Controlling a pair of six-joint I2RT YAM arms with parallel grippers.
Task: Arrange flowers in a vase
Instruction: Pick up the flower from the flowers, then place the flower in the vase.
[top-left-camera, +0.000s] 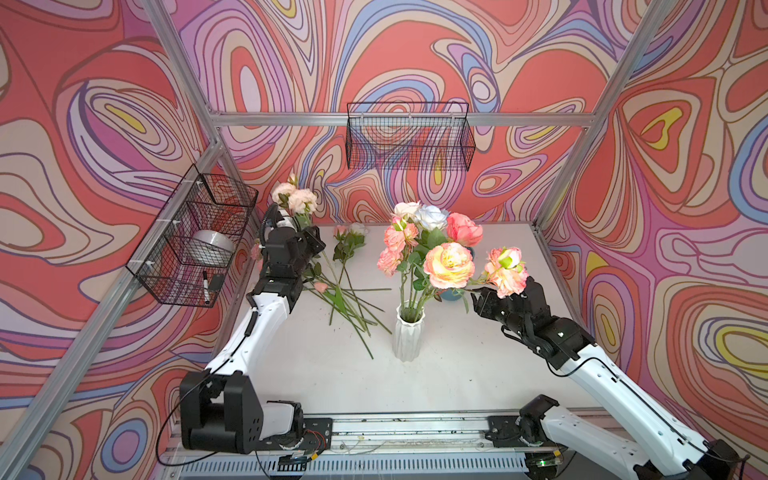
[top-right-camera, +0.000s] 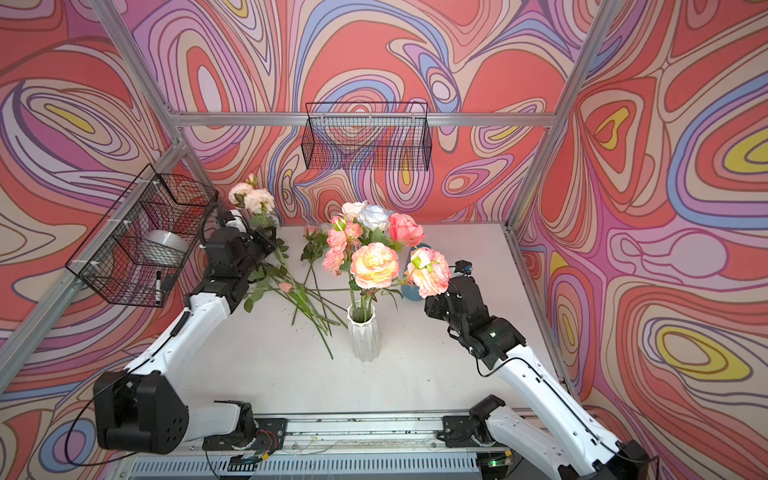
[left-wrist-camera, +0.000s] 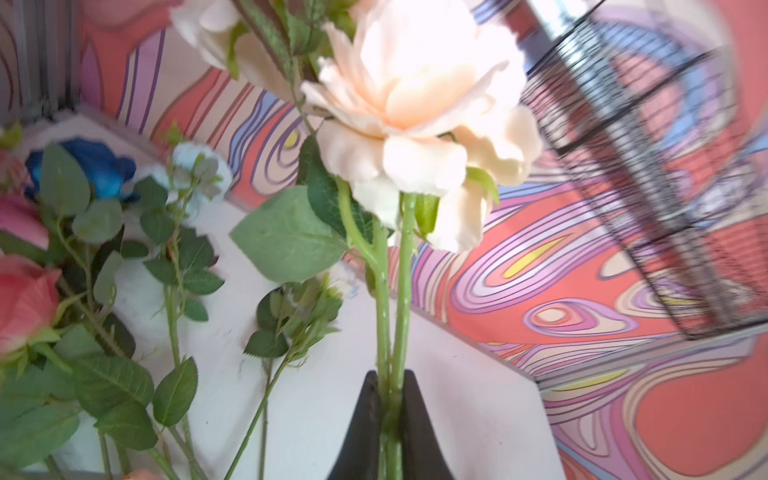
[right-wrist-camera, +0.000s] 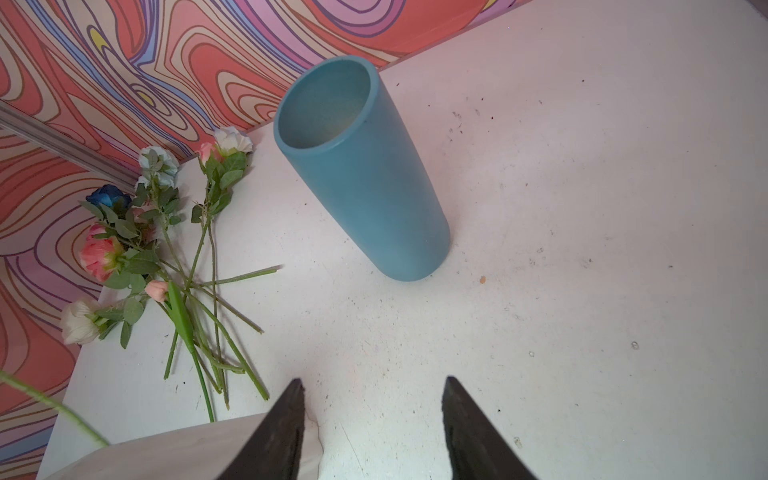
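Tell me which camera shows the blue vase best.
The right wrist view: the blue vase stands whole and unobstructed, its open mouth visible. In both top views only slivers of it show behind the flowers. The left wrist view misses it.

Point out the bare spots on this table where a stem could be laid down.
Bare: the wide front strip of the table between the white vase and the front rail, and the stretch between the blue vase and the right wall. Crowded: the far-left part, where loose flowers lie crossed near the left pincer, shut on a cream rose.
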